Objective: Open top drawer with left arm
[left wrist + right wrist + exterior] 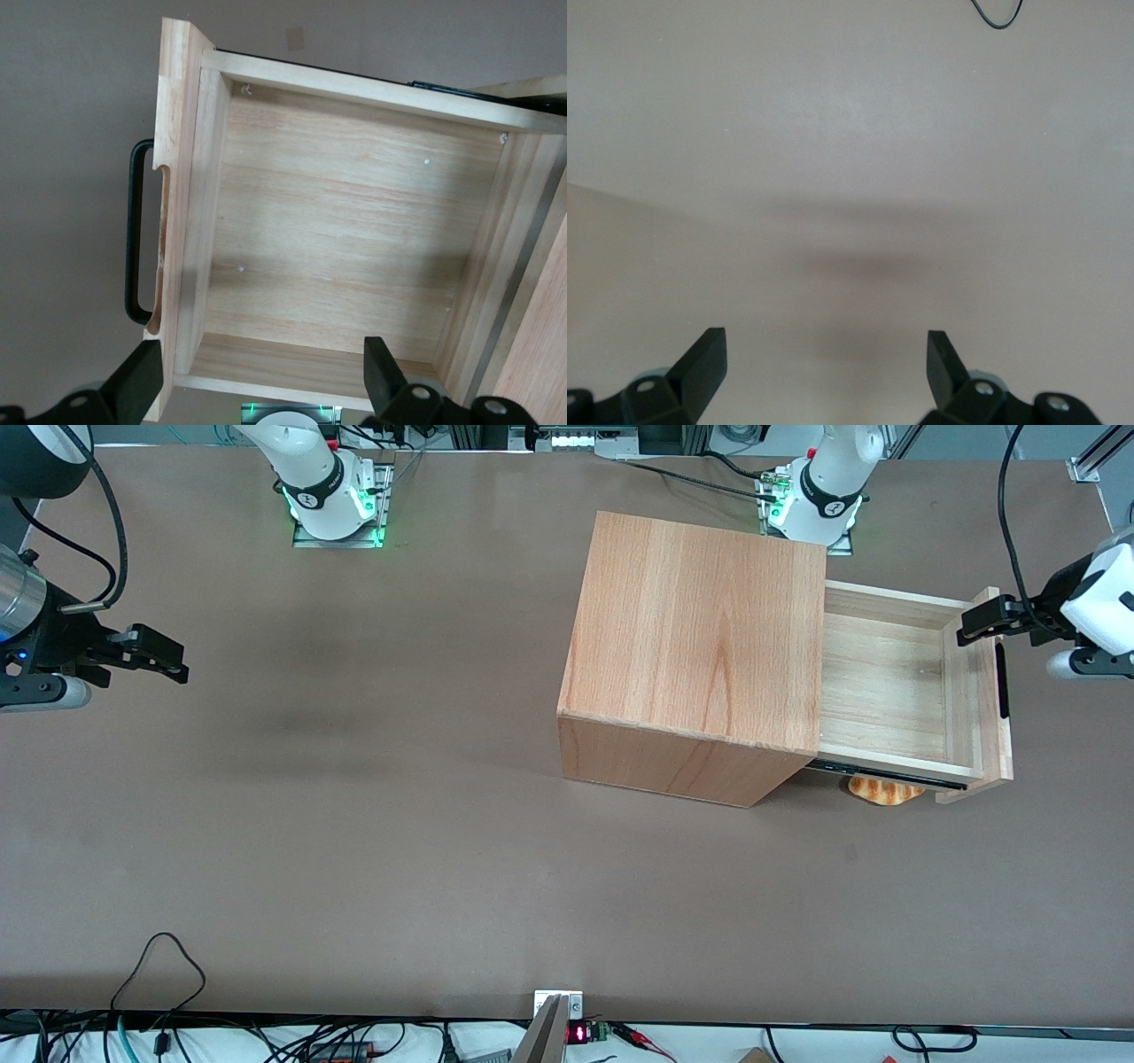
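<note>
The top drawer stands pulled well out of the wooden cube casing, toward the working arm's end of the table. Its pale plank inside is bare. The black bar handle sits on the outer face of the front panel. The left arm's gripper is open. It hovers over the end of the front panel that lies farther from the front camera. One finger is outside the panel and the other finger is over the drawer's inside. It holds nothing.
An orange-brown bread-like thing shows beneath the open drawer, near the casing's front. The working arm's base stands just past the casing, farther from the front camera. Loose cables lie at the table edge nearest the front camera.
</note>
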You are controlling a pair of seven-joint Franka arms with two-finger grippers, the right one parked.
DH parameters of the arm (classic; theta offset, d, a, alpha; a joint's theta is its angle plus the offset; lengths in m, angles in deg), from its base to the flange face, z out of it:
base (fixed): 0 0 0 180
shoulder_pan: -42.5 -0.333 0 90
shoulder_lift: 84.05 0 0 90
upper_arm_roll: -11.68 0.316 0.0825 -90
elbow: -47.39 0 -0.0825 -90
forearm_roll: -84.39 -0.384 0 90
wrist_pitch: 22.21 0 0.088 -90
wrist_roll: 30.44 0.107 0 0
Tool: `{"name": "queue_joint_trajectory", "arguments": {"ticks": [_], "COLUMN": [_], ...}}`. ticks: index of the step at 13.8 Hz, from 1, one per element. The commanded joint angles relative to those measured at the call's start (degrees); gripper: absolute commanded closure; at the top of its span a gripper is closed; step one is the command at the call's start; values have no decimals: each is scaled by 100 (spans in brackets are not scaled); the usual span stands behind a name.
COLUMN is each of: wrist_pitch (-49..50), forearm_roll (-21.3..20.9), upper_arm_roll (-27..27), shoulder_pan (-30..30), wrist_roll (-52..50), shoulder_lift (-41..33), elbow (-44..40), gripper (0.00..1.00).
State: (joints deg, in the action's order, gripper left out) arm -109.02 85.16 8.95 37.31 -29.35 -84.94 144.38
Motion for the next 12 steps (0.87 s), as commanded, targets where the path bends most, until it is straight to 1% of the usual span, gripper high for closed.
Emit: {"name": "queue_joint_trajectory", "arguments": {"ticks": [1,12], "wrist_pitch": [-30,67], "forearm_roll": [-164,-121], "upper_arm_roll": [-35,-219], "shoulder_pan": [0,9], "wrist_roll": [58,-170], "shoulder_lift": [-280,-491], "elbow": [198,206], "gripper": [0,0]}}
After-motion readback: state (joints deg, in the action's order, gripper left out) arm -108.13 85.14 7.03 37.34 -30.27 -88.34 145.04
